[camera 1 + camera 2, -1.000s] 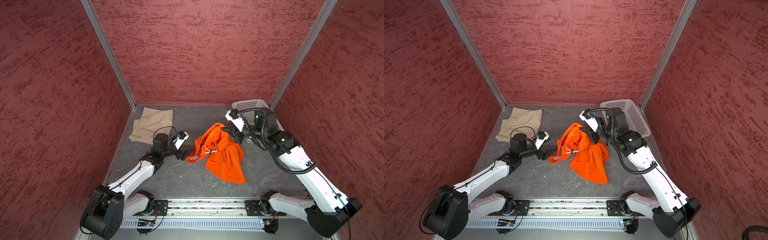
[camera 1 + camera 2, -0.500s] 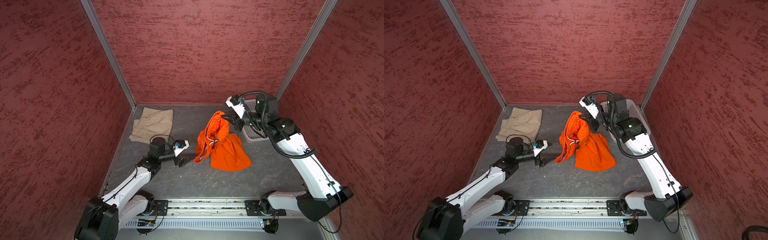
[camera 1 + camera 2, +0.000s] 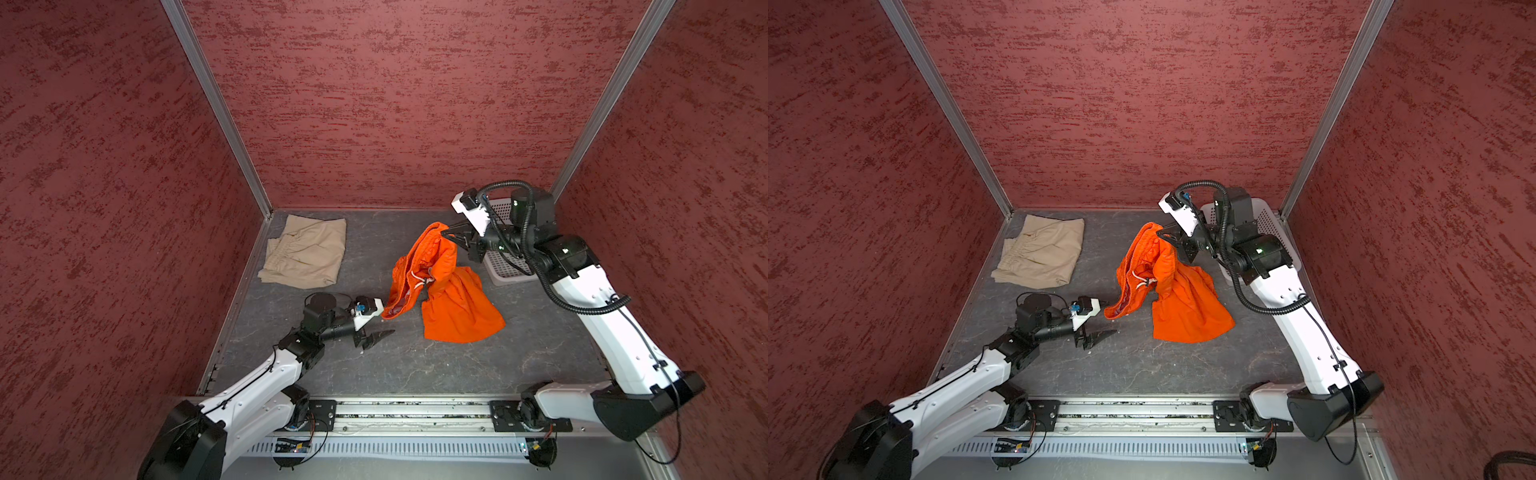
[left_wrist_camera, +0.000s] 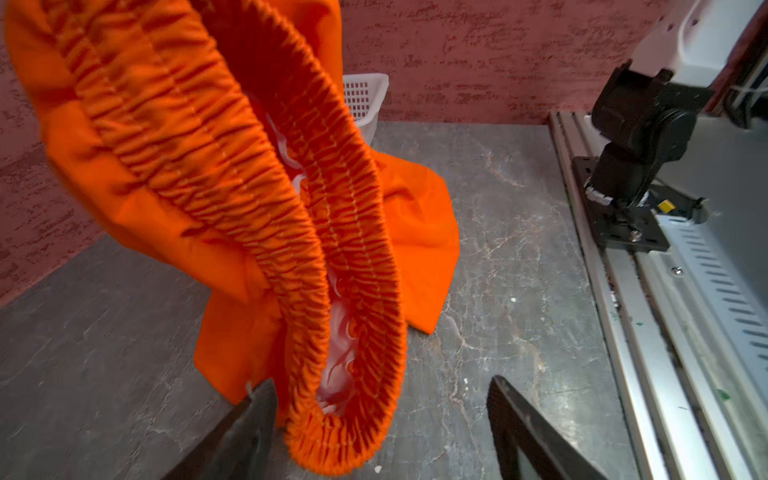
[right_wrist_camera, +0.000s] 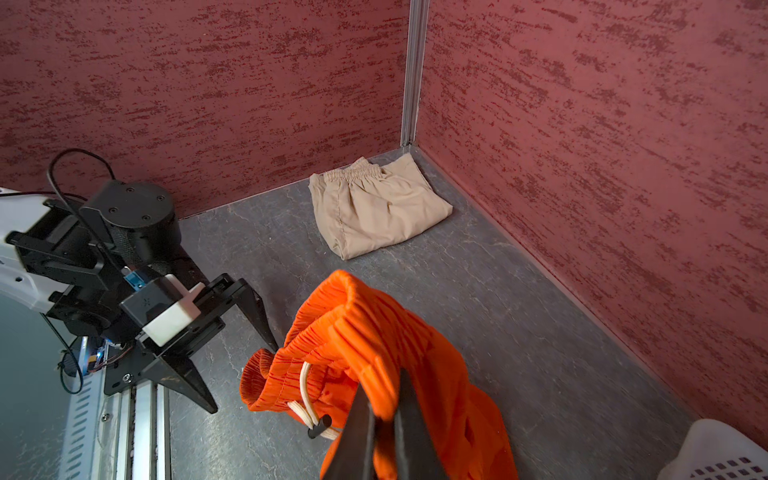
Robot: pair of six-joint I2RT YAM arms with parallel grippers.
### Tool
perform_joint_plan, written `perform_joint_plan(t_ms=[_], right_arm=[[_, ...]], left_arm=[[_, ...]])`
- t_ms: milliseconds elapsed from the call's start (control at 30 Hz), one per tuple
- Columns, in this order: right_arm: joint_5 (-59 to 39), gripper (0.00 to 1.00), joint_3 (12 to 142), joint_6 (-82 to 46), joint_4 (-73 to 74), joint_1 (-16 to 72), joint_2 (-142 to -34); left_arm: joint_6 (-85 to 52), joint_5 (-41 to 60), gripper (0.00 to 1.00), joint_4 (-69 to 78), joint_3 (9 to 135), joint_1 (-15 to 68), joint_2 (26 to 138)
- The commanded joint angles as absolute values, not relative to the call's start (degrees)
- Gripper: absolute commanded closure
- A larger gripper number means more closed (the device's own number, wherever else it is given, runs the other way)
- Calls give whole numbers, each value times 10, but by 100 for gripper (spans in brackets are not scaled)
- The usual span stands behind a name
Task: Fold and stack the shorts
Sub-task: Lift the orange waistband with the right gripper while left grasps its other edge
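Observation:
The bright orange shorts (image 3: 453,299) (image 3: 1183,303) hang by the waistband from my right gripper (image 3: 448,233) (image 3: 1162,235) (image 5: 382,415), which is shut on a fold of the cloth; the legs rest on the grey floor. The drooping end of the waistband (image 4: 345,436) hangs between the spread fingers of my left gripper (image 3: 380,324) (image 3: 1102,322) (image 4: 382,386), which is open and low over the floor, close to one finger (image 4: 257,415). A white drawstring (image 5: 307,399) dangles from the waistband. The beige shorts (image 3: 305,249) (image 3: 1042,253) (image 5: 374,208) lie folded in the far left corner.
A white perforated basket (image 3: 505,270) (image 3: 1273,220) (image 4: 365,95) (image 5: 715,453) stands at the back right, partly behind my right arm. Red walls enclose three sides. The metal rail (image 3: 415,411) runs along the front edge.
My right gripper has risen and drawn back, lifting the orange shorts' waistband a little higher. My left gripper has shifted toward the front, under the hanging waistband end.

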State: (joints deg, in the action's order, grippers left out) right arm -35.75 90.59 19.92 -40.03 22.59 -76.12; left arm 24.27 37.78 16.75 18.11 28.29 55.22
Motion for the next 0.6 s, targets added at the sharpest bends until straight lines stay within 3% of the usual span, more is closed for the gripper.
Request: perform_joint_plan(t_ms=[0, 167, 300, 433, 567], right_arm=[[-388, 100, 921, 198, -365, 221, -758], [-394, 100, 923, 190, -360, 221, -756], [-388, 100, 924, 180, -355, 218, -752], [-371, 100, 915, 154, -319, 216, -731], [-349, 100, 915, 124, -277, 215, -694]], left_arm=[[245, 342, 24, 217, 189, 286, 584], [231, 323, 29, 253, 194, 289, 618], [209, 291, 58, 250, 200, 290, 592], [183, 177, 84, 123, 258, 290, 508], [193, 63, 92, -36, 365, 274, 431]])
